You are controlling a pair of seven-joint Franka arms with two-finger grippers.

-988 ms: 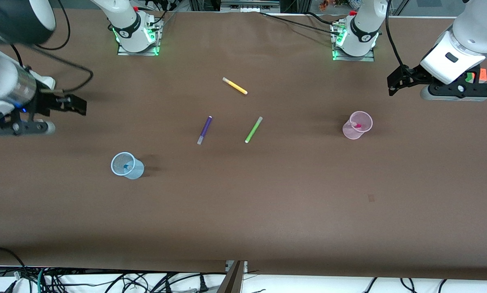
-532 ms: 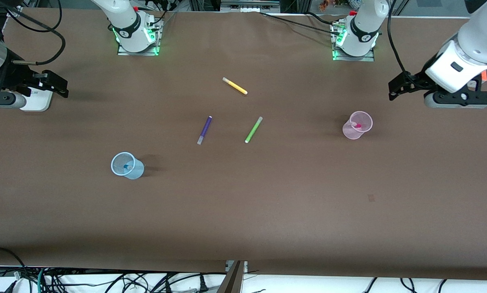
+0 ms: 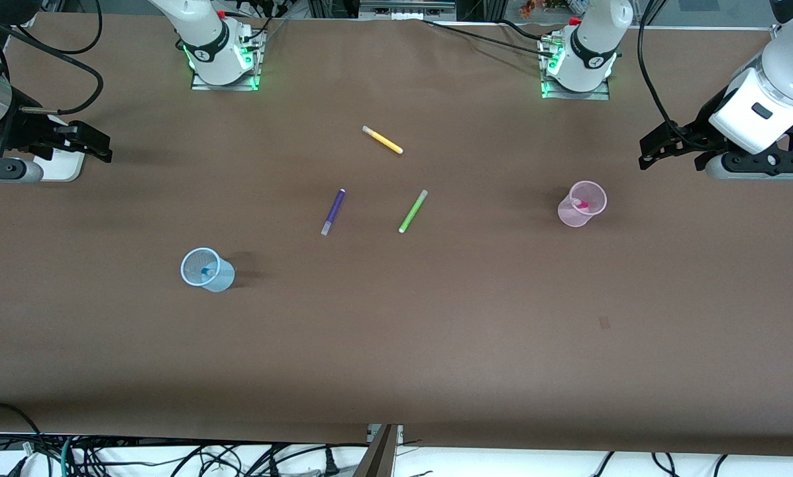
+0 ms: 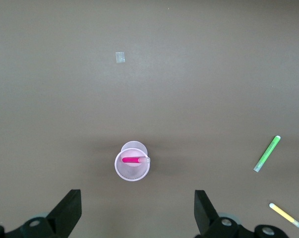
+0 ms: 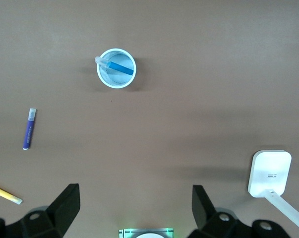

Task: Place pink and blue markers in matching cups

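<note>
The blue cup (image 3: 207, 269) stands upright on the brown table (image 3: 436, 344), the nearest thing to the front camera, toward the right arm's end. The blue marker (image 5: 120, 68) leans inside it, its pale end against the rim. Taking this cup as the landmark: the purple pen (image 3: 333, 211) lies flat farther from the camera and toward the left arm's end, and the lime-green pen (image 3: 413, 211) lies just beside the purple one, farther again along the table toward that end. The pink cup (image 3: 582, 204) stands upright well apart from the blue cup, toward the left arm's end and farther from the camera, with the pink marker (image 4: 133, 160) resting inside it. The yellow pen (image 3: 382, 140) lies farther still from the camera than both loose pens.

The right gripper (image 3: 91, 140) hangs over the table edge at the right arm's end, jaws spread wide and empty, above a white box (image 5: 269, 174). The left gripper (image 3: 658, 147) hangs over the table, clear of the pink cup, jaws likewise spread, gripping nothing.
</note>
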